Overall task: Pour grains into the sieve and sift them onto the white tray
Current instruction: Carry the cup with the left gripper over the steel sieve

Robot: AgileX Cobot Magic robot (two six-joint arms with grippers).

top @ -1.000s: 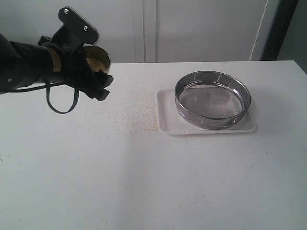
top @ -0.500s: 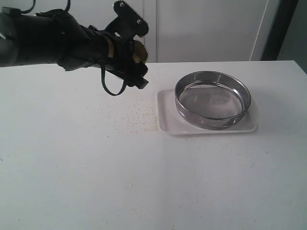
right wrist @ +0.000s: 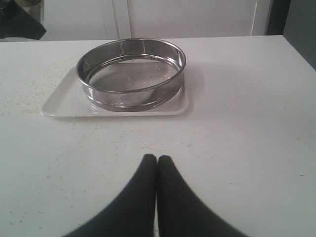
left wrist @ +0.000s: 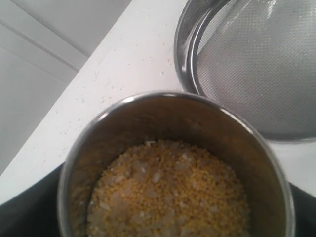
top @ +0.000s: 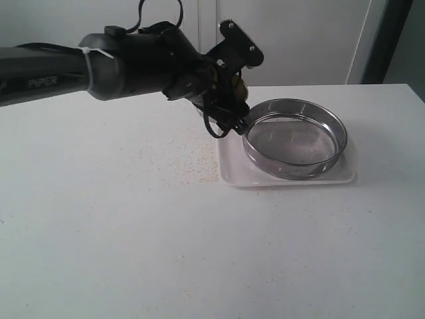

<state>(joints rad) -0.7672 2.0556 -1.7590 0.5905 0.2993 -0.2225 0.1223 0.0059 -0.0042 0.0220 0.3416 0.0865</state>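
The white counter (top: 133, 232) carries the white tray (top: 228, 163) near its far edge, right of the middle. The sieve (top: 294, 143) rests flat on the tray and covers most of it. Its mesh looks bare, so I judge the task barely begun: nothing has been poured, and both the pour and the sifting are left to do. The steel cup (left wrist: 163, 118) hangs in the air just beside the sieve's rim, on the side facing the counter's left edge. The grains (left wrist: 168, 192) lie inside it, roughly half filling it, and none are falling. A thin scatter of stray grains (top: 192, 163) speckles the counter just left of the tray. The left arm (top: 99, 63) stretches in from the left edge, raised well above the counter. The left gripper (top: 226, 106) is clamped around the cup and angled down toward the sieve. The right gripper (right wrist: 157, 163) waits low toward the near edge, facing the tray, with its fingers pressed together and holding nothing.
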